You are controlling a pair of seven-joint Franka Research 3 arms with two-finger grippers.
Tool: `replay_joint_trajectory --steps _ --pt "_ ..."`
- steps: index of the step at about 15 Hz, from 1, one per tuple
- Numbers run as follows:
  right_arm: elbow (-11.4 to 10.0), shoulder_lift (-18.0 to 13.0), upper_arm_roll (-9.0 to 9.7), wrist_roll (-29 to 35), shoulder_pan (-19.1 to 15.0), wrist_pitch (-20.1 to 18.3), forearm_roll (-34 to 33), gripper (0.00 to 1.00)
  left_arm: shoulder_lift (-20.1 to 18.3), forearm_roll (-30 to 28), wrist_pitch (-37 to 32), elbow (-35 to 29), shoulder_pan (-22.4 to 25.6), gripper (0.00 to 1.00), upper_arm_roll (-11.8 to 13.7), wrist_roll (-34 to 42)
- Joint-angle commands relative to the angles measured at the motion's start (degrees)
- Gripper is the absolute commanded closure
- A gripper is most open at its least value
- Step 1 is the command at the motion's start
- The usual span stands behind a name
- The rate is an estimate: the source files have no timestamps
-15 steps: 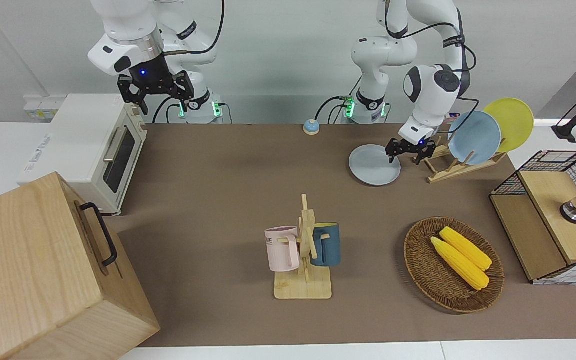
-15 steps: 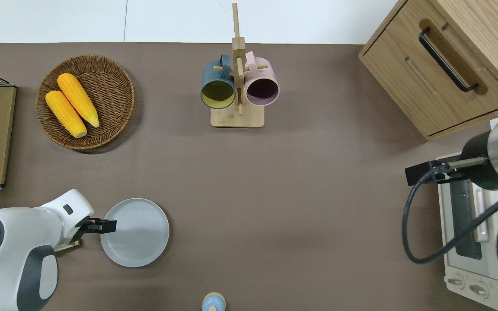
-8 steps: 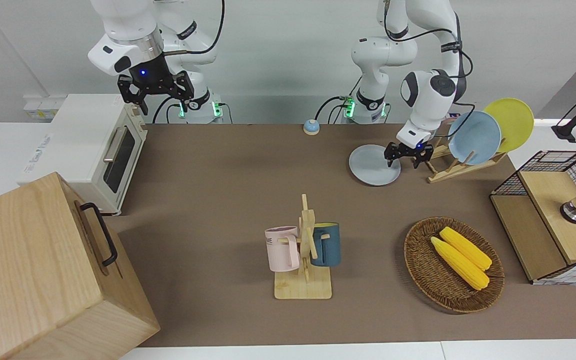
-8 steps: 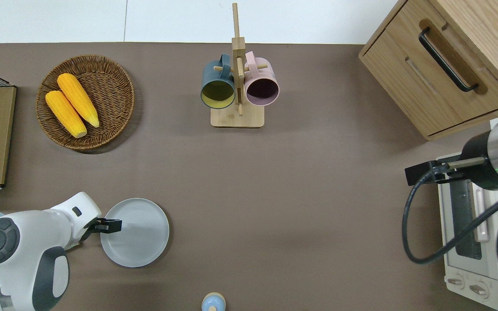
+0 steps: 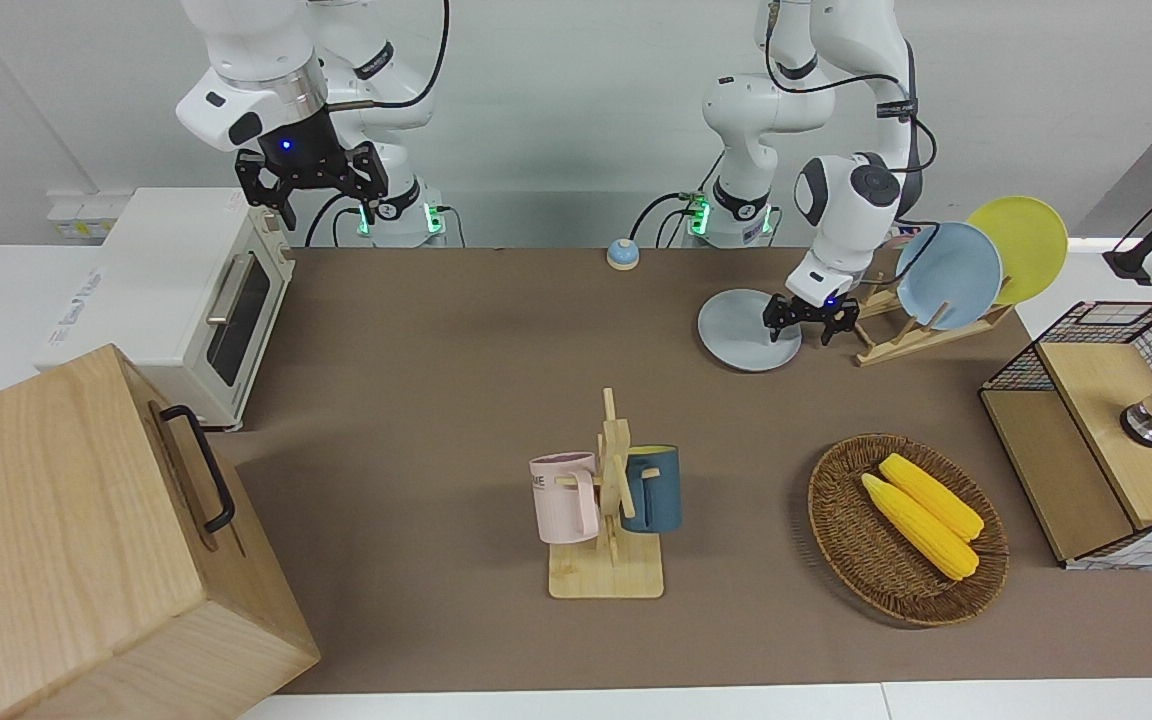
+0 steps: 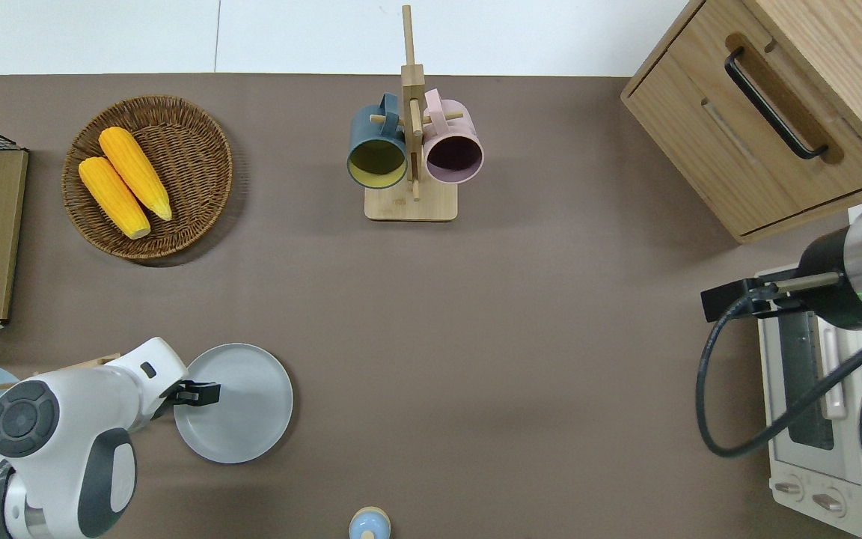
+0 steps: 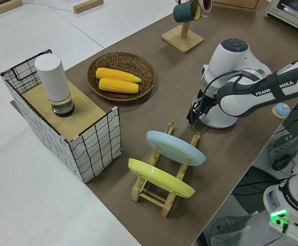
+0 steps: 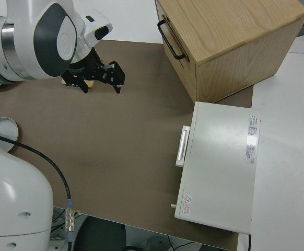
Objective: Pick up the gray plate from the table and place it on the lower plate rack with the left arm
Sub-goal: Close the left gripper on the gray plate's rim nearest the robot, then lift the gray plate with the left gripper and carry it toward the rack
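Fingers of the left gripper (image 5: 810, 322) stood spread over the gray plate's (image 5: 741, 335) rim, grasping nothing; the plate lay flat on the table (image 5: 456, 350).

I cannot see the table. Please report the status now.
Left tool open at the gray plate rim. Plate flat on table, not lifted. Right arm parked. Rack front slot free.

— What's your table (image 5: 436, 380) covered in?
— Matt brown sheet. Your gray plate (image 6: 240, 408) looks smooth with a dull sheen.
— The rest?
— Pale bare-wood plate rack (image 5: 911, 335), woven wicker basket (image 5: 851, 545), glossy white arm shells.
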Motion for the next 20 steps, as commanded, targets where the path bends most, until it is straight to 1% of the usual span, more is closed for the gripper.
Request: replay_joint_trajectory --steps 1,3,4,10,14,16,18,20 --pt "0.3 -0.1 0.32 -0.1 -0.6 -0.7 0.6 0.011 -0.1 0.7 1.6 -1.2 -0.5 0.65 0.0 0.4" --pt "0.3 -0.1 0.32 -0.1 -0.6 -0.7 0.6 0.011 -0.2 0.7 1.6 -1.3 -0.5 0.89 -0.1 0.4" --pt "0.3 -0.1 0.32 -0.1 -0.6 -0.7 0.6 0.013 -0.3 0.7 1.6 -1.3 -0.5 1.00 0.0 0.4" --pt "0.3 -0.1 0.32 -0.1 -0.6 -0.7 0.6 0.013 -0.3 0.7 1.0 -1.3 -0.5 1.00 -0.1 0.5" --pt "0.3 -0.1 0.32 -0.1 -0.6 -0.7 0.6 0.013 -1.8 0.7 -1.6 -0.8 -0.5 1.00 -0.1 1.3" --pt "0.3 -0.1 0.32 -0.1 -0.6 -0.7 0.6 0.011 -3.5 0.7 -5.3 0.3 -0.5 1.00 -0.1 1.2" --pt "0.3 -0.1 0.32 -0.1 -0.6 -0.7 0.6 0.013 -6.1 0.6 -10.1 1.9 -0.5 1.00 -0.1 1.1" --pt "0.3 -0.1 0.32 -0.1 -0.6 -0.7 0.6 0.011 -7.2 0.6 -13.1 3.2 -0.5 1.00 -0.1 1.0"
